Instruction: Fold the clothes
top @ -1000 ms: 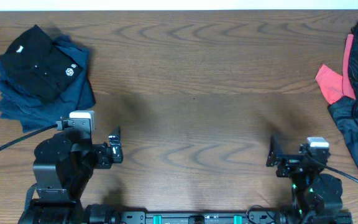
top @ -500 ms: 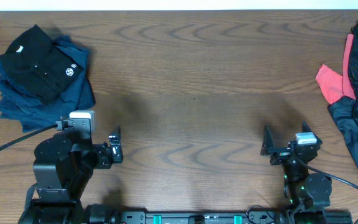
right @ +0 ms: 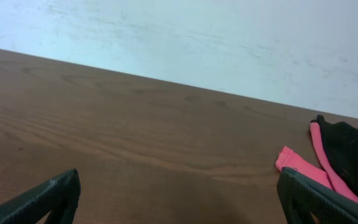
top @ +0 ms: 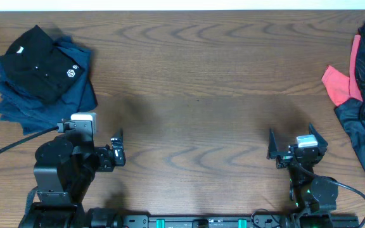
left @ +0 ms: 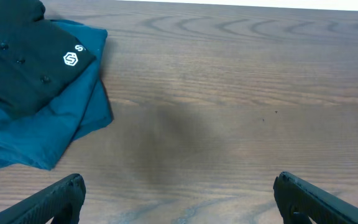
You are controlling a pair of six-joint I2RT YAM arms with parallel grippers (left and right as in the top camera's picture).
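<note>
Plainly, the work that remains sits at the table's (top: 189, 76) right edge: the unfolded heap (top: 363, 120) of thin black cloth, with a coral-red piece (top: 336, 84) showing on its inner side. The heap's long axis follows that edge from far to near, and part of it passes out of the overhead view. The flap of the coral-red piece points in toward the table's middle. At the table's far left corner lies the folded stack (top: 18, 104), blue-green layers with a black shirt (top: 40, 66) on top. That shirt lies skewed, its white-tagged collar toward the corner and its small white logo (top: 71, 73) toward the table's middle.

Both arms wait at the table's near edge, well apart from either pile. The left gripper (top: 116, 151) has its fingers (left: 55, 199) spread wide with only bare wood between them. The right gripper (top: 292, 140) is spread just as wide and is equally empty.

The heap looks light, limp and somewhat slick, so I judge it will sag and slide rather than keep a shape. A pinch in its middle would only bunch it. Better holds would be an outer hem or a shoulder seam, one per arm, so the cloth can be drawn flat onto the table's bare middle. Which seam is which cannot be told; the heap is too crumpled.
</note>
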